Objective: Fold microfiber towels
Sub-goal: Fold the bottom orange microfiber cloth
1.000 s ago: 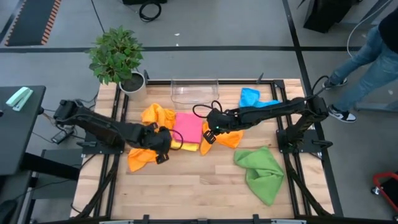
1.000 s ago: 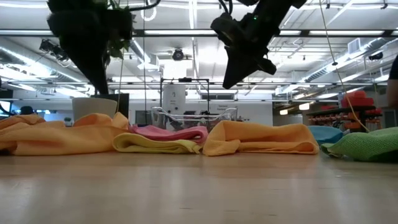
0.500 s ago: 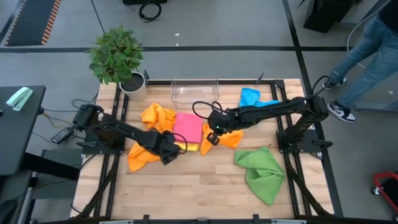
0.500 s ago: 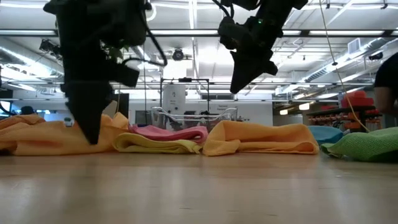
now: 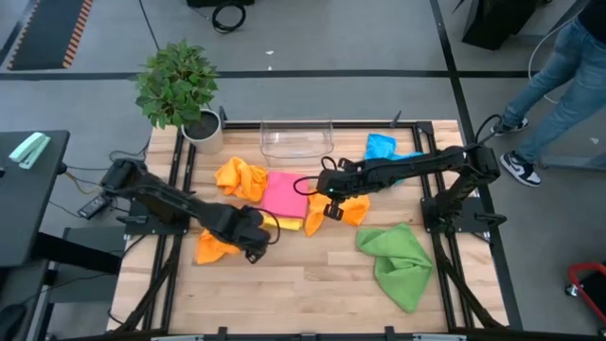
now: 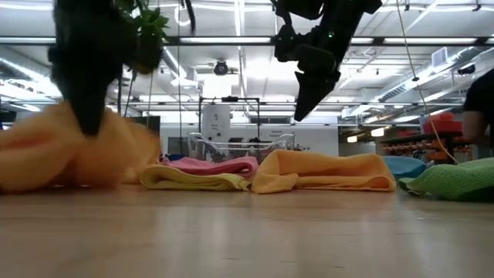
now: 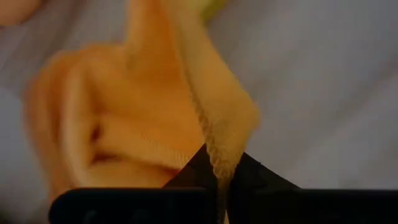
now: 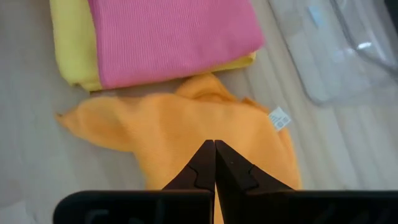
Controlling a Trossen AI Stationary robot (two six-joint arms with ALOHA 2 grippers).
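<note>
**Left gripper pinches an orange towel at the pile's left end**

The left gripper (image 5: 254, 248) is clamped on an edge of the left orange towel (image 5: 216, 244), which hangs bunched from its fingers with its bulk toward the table's left side. The right gripper (image 5: 331, 210), fingers together and empty, hovers above the second orange towel (image 8: 205, 140). Pink towel (image 5: 287, 194) sits folded on the yellow towel (image 8: 67, 46) between the arms. Likely the free edge lies leftward of the pinch, so the left arm is nearer.
</note>
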